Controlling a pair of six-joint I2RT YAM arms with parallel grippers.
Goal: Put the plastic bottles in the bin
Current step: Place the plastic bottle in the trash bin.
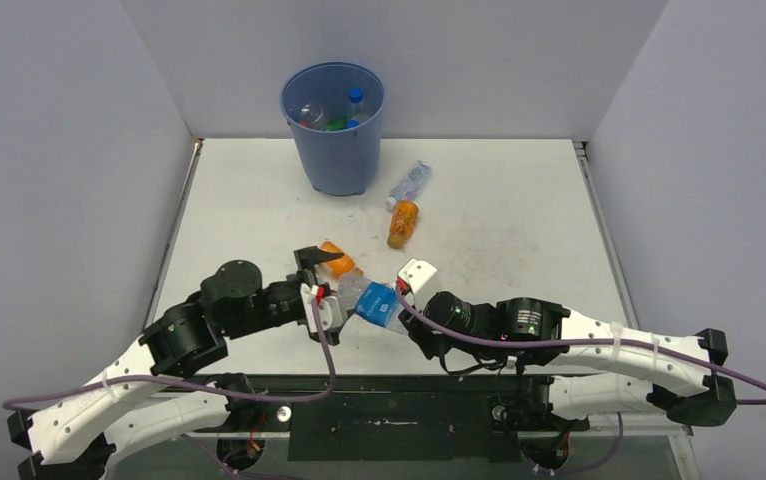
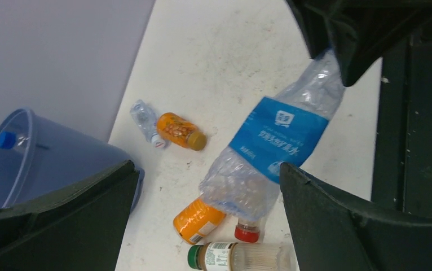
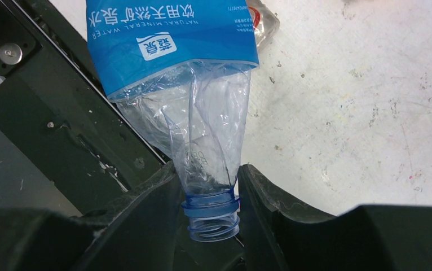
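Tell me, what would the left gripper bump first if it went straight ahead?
Probably the crushed blue-labelled bottle held by the right gripper; the left gripper opens toward it, though depth is unclear.

— What colour is the bin (image 1: 332, 130)?
— Solid blue.
— And the crushed bottle (image 2: 276, 135)?
— Clear, with a blue label lettered in white.
— The others?
— An orange bottle (image 2: 175, 130) with a brownish cap, a second orange bottle (image 2: 198, 219) with a white label, and a pale bottle (image 2: 242, 257) with a green cap. There's a red cap (image 2: 247, 231) too.
— The table (image 1: 519, 230)?
— White, with faint greyish smudges.
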